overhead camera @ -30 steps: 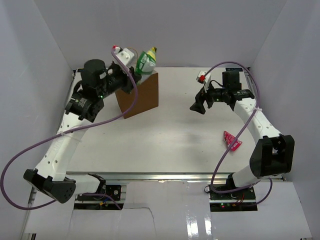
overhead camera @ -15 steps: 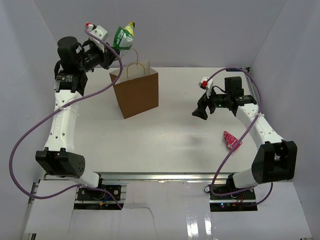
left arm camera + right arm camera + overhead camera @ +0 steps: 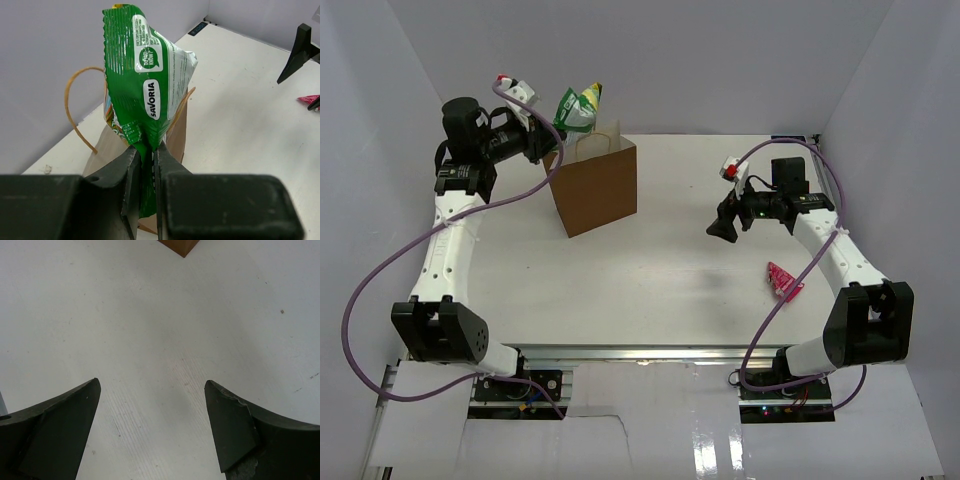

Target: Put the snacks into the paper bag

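Pinching the green-and-white packet [image 3: 145, 75] by its lower edge in the left gripper [image 3: 145, 150] above the paper bag [image 3: 598, 190], far left; right gripper [image 3: 151, 384] spread wide over the table [image 3: 150, 315].

The green-and-white snack packet [image 3: 150, 85] reads "SAVORIA"; the smaller print at 12 o'clock of that word is unreadable.
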